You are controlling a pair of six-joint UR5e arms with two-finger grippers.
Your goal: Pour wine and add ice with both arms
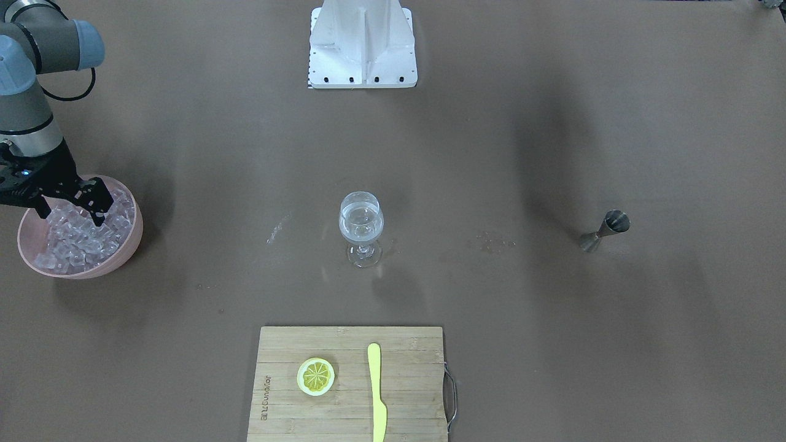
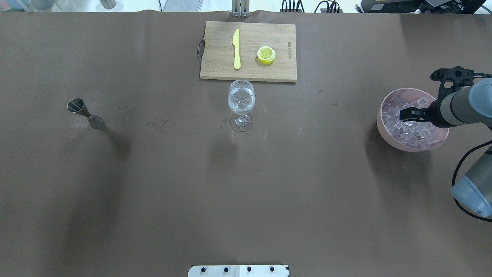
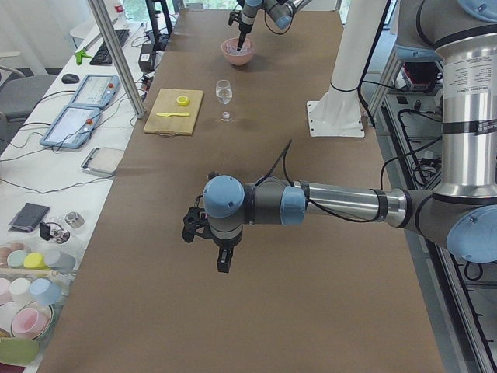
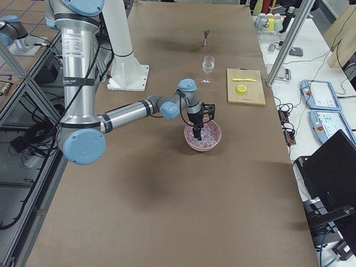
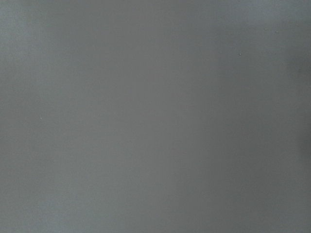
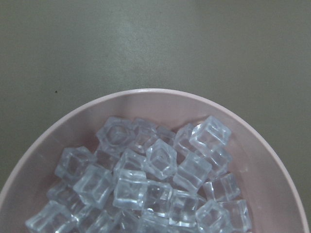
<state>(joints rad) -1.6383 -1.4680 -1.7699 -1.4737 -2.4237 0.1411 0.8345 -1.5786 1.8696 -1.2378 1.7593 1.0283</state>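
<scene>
Over at the robot's right end of the brown-covered desk (image 1: 552, 337), the right grey tubular arm with pale blue joint caps (image 1: 31, 110) leans over a pink round bowl (image 1: 132, 236). Its black two-finger pincer (image 1: 70, 212) points down into the bowl. The two fingers stand wide apart, their tips still above the heap of small clear ice cubes (image 1: 80, 239) that fills the bowl. No cube sits between them.

In the middle of the desk a stemmed clear wine glass (image 1: 361, 224) stands upright with a little colourless wine (image 1: 361, 221) in its bowl. It is well apart from the ice bowl.

Towards the robot's left, a small steel double-cone jigger (image 1: 605, 231) stands alone.

On the far side of the glass from the white metal pedestal (image 1: 362, 43) lies a bamboo cutting board with a wire handle (image 1: 411, 368). It carries a yellow lemon slice (image 1: 316, 376) and a yellow plastic knife (image 1: 376, 393), side by side and apart.

The left grey arm (image 3: 334, 203) reaches out above bare desk at the robot's left end, far from everything. Its pincer (image 3: 222, 263) hangs downward; I cannot tell how its jaws stand.
</scene>
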